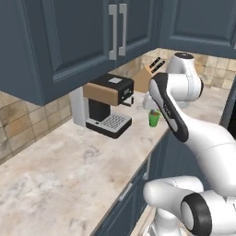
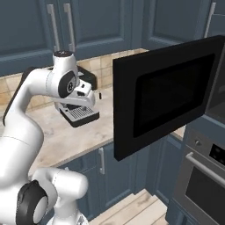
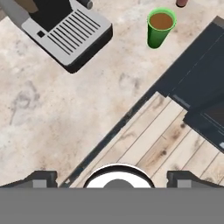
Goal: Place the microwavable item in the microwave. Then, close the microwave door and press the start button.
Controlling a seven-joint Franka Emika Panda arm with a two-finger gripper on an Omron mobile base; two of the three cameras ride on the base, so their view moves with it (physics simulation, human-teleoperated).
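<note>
Green cup [image 3: 161, 27] stands upright on the marbled counter [image 3: 52, 109], long axis vertical, wider rim up, brown liquid inside. It sits near the counter's front edge, just beside the coffee machine [image 3: 65, 33], not touching it. From the left base camera the cup [image 1: 154, 118] shows just past the arm's dark-edged forearm. End effector [image 3: 112, 178] hovers high above the counter edge, fingertips [image 3: 41, 178] spread wide, nothing held. Microwave door [image 2: 165, 94] hangs open, swung out over the lower cabinets. A knife block [image 1: 146, 76] stands behind the cup.
</note>
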